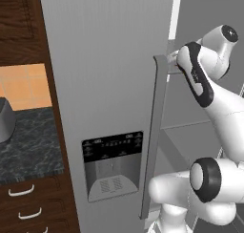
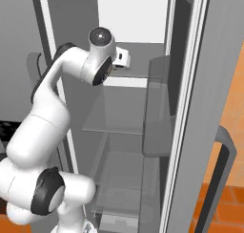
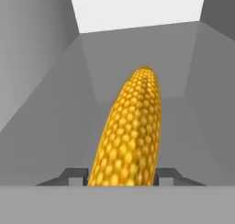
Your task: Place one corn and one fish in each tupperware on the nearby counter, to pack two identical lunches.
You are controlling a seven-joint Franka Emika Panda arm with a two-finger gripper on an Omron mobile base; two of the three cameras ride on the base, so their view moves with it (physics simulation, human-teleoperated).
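Hand view: corn [image 3: 131, 131] sits lengthwise between the two dark fingertips [image 3: 73, 175], near end right at the tips, far end pointing into the grey fridge compartment [image 3: 41, 103]. Tips are drawn in tight against both sides of the cob with no gap I can see, so I read it as the hand [image 3: 123, 176] pinching the corn. Can't tell whether the cob rests on the shelf or is off it.

Right base view: arm [image 2: 47, 117] reaches through the open fridge door [image 2: 190, 108] to an upper shelf [image 2: 128, 79]. The wrist is at shelf level; the fingers themselves are too small there to read.

Left base view: arm passes behind the shut fridge door with the dispenser panel [image 1: 112, 163]. Black marbled table [image 1: 28, 141] is off to the left over wood drawers [image 1: 28, 208], with the edge of a grey object [image 1: 5, 120] on it; can't tell what that is.

Progress, as judged: very early. First corn is only just gripped, inside the fridge. No tupperware or fish visible, so nothing looks packed.

Left to do:
- lift the corn out of the fridge and carry it to the table
- drop it in one tray
- repeat for the second corn and both fish, one of each per tray
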